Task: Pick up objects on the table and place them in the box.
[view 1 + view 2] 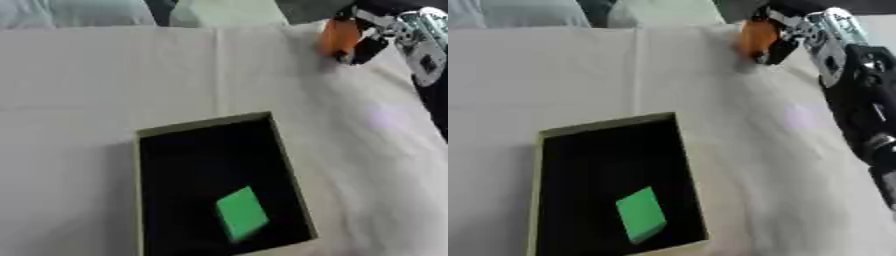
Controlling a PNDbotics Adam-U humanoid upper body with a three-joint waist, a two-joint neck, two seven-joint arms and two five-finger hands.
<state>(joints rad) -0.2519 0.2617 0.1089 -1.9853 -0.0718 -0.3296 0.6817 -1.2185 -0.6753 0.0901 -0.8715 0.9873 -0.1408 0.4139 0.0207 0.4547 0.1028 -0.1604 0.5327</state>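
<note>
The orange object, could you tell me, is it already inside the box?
No, the orange object is held by the right hand at the table's far side, well apart from the box.

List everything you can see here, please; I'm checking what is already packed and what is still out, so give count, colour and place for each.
box: one, pale rim with black inside, open, on the table toward the near edge
green block: one, green, lying inside the box near its near end
orange object: one, orange, at the far right of the table, in the right hand
table: one, covered in a whitish cloth, fills most of the view
right hand: one, black and silver, reaching in from the upper right, fingers curled round the orange object
left hand: not in view
</note>
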